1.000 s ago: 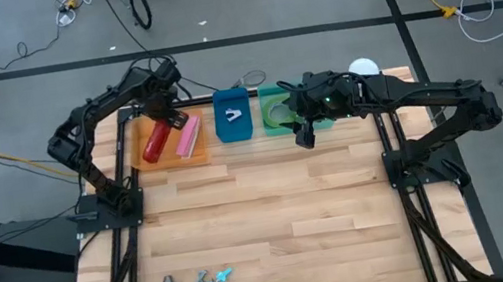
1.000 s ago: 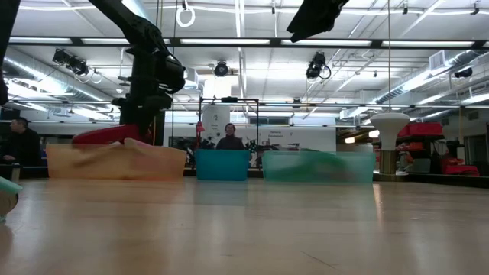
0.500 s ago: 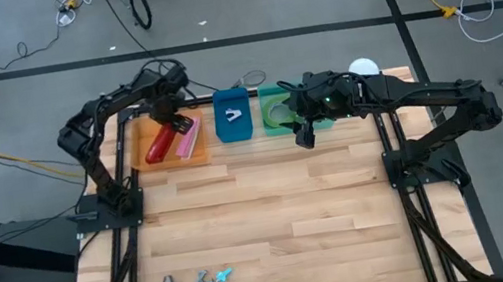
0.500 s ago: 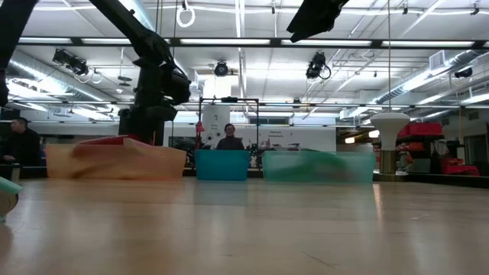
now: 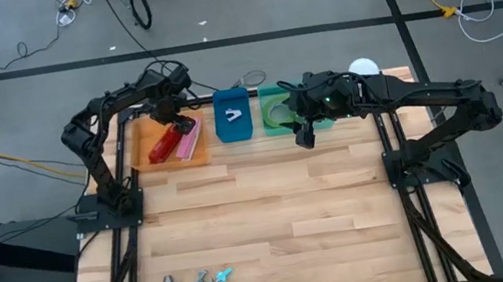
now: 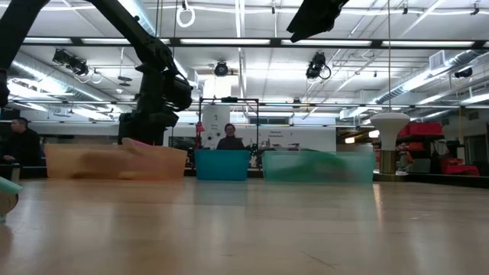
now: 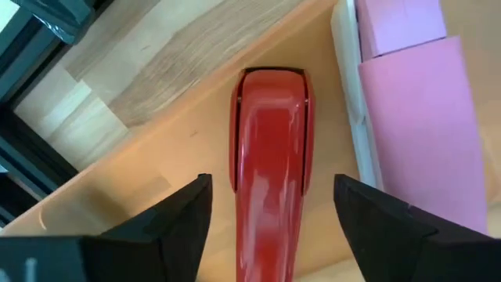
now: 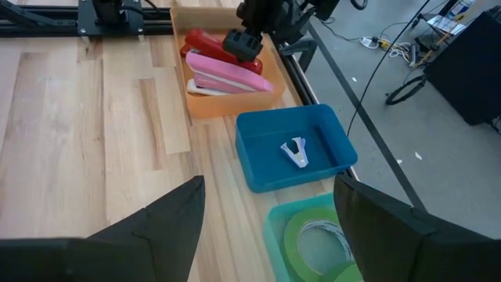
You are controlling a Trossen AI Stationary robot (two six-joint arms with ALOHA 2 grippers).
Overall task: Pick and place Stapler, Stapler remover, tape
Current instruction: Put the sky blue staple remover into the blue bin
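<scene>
A red stapler [image 7: 270,117] lies in the orange tray [image 5: 142,138] beside a pink stapler [image 7: 415,117]. My left gripper [image 7: 272,186] hangs open just above the red stapler, one finger on either side and a gap at each. In the high view the left gripper [image 5: 172,111] is over the tray's far end. A pale stapler remover [image 8: 297,152] lies in the blue bin [image 5: 234,128]. Green tape rolls [image 8: 313,239] lie in the green bin [image 5: 270,128]; no red-pink roll shows. My right gripper [image 5: 304,135] is open and empty beside the green bin.
The three bins stand in a row along the table's far edge. A white round object [image 5: 365,68] sits at the far right behind my right arm. Several small clips [image 5: 198,280] lie near the front edge. The wooden table's middle [image 5: 272,208] is bare. People show in the room behind.
My left gripper has gone down over the orange tray and a little toward the table's right. The red stapler, which showed above the tray's rim in the low view, has sunk below it and now lies in the tray.
</scene>
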